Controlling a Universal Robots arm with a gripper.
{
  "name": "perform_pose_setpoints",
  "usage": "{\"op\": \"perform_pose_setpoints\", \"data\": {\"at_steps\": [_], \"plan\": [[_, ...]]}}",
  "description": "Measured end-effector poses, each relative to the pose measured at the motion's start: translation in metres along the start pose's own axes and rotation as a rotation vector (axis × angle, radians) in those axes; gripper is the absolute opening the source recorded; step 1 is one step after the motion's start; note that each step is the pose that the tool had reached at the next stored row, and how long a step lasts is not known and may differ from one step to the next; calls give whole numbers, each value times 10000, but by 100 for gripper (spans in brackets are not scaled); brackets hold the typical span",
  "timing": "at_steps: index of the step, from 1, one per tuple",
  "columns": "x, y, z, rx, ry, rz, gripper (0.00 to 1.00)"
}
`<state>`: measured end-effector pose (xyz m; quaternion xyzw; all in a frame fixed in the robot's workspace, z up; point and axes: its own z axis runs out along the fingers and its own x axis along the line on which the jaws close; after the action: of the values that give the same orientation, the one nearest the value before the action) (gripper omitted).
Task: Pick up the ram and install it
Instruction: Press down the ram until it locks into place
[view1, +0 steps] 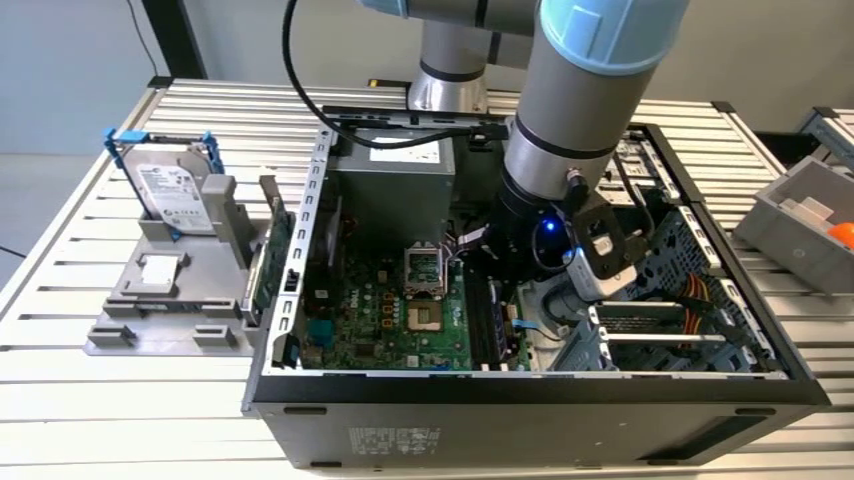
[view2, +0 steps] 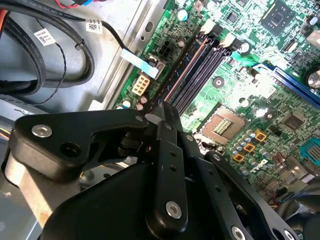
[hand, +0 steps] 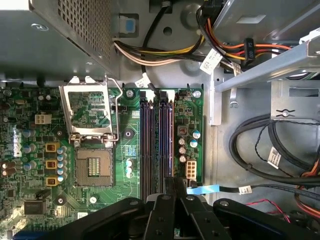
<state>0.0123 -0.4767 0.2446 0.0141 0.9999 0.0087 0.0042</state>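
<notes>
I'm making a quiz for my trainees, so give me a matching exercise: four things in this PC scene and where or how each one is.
1 hard drive
2 processor socket
3 gripper
4 grey bin

A cover lifted open
B over the memory slots
C upright in a grey stand outside the case
D at the exterior view's right edge, something orange inside

Pairs: 1-C, 2-A, 3-B, 4-D
</notes>
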Motion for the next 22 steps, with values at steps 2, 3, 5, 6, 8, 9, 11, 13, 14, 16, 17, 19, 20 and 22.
{"op": "perform_pose_setpoints", "data": {"at_steps": [2, 3, 5, 6, 8, 9, 11, 13, 14, 16, 17, 19, 20, 22], "plan": [[0, 0, 0, 0, 0, 0, 0], [0, 0, 0, 0, -1, 0, 0], [0, 0, 0, 0, -1, 0, 0], [0, 0, 0, 0, -1, 0, 0], [0, 0, 0, -1, -2, 0, 0], [0, 0, 0, -1, -2, 0, 0], [0, 0, 0, -1, -2, 0, 0], [0, 0, 0, 0, -2, 0, 0], [0, 0, 0, -1, -3, 0, 0], [0, 0, 0, -1, -2, -88, 0], [0, 0, 0, -3, 0, -185, 0], [1, 0, 0, -4, 4, -359, 0], [1, 0, 0, -5, 5, -442, 0], [0, 0, -1, -20, 11, -655, 0]]}}
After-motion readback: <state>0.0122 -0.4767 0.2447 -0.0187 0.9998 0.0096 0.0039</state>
